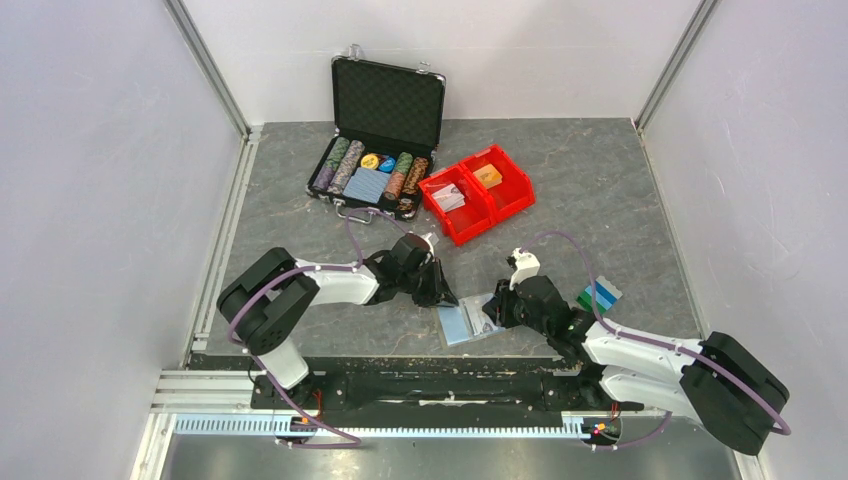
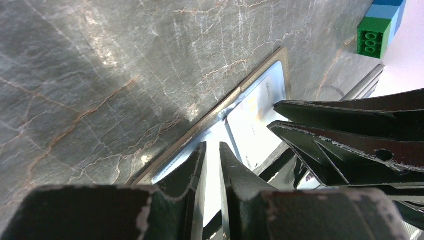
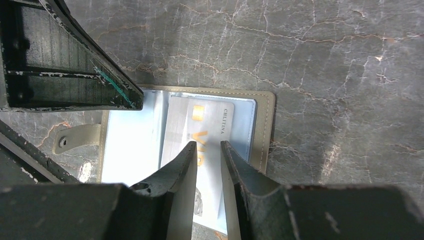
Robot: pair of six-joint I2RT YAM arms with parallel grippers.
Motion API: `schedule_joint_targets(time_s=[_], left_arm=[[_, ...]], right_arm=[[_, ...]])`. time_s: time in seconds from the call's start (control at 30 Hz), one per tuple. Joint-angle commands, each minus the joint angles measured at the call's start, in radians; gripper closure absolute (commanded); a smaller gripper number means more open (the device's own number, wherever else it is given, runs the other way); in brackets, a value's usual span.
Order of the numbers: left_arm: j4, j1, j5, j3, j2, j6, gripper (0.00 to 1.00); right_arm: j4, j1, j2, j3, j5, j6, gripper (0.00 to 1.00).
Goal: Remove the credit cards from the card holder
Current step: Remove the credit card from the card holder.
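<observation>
The card holder [image 3: 263, 131] lies open and flat on the bench [image 3: 330, 70], near the front edge, between the two arms. It is a thin rectangle with a soft grey-tan rim, sewn all round, and a shiny light blue inside. A little strap [image 3: 75, 140] with a round snap sticks out from one side.

One credit card [image 3: 212, 117] sits in the clear pocket. It is pale and smooth, with a small gold square and orange letters. Its near end pokes out of the pocket.

The right claw [image 3: 207, 146] is over this card. Its two pointy black fingers leave only a thin gap, and the card shows in that gap. I cannot tell if it pinches the card.

The left claw [image 2: 212, 146] comes from the other side, with its tips at the blue part of the holder. Its gap is thin too, and I cannot tell if it holds anything. The fingers are hard and black, scratched white along the edges.

The bench is grey like stone, with thin white and orange lines. Green and blue blocks [image 1: 598, 296] with round bumps sit to the right. Farther back, a black case [image 1: 385, 100] stands open with rows of round chips, next to red bins [image 1: 478, 190].
</observation>
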Motion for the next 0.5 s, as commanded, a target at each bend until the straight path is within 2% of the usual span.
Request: schedule_joint_targets(time_s=[0.0, 0.2, 0.47], left_arm=[[-0.056, -0.004, -0.049, 0.03, -0.033, 0.036, 0.78], [-0.053, -0.031, -0.041, 0.064, -0.058, 0.004, 0.74], [0.002, -0.064, -0.062, 0.063, -0.005, -0.049, 0.68]], right_arm=[[-0.072, -0.007, 0.003, -0.028, 0.029, -0.006, 0.73], [-0.066, -0.009, 0.011, -0.042, 0.026, -0.001, 0.74], [-0.049, -0.014, 0.003, -0.065, 0.017, 0.008, 0.75]])
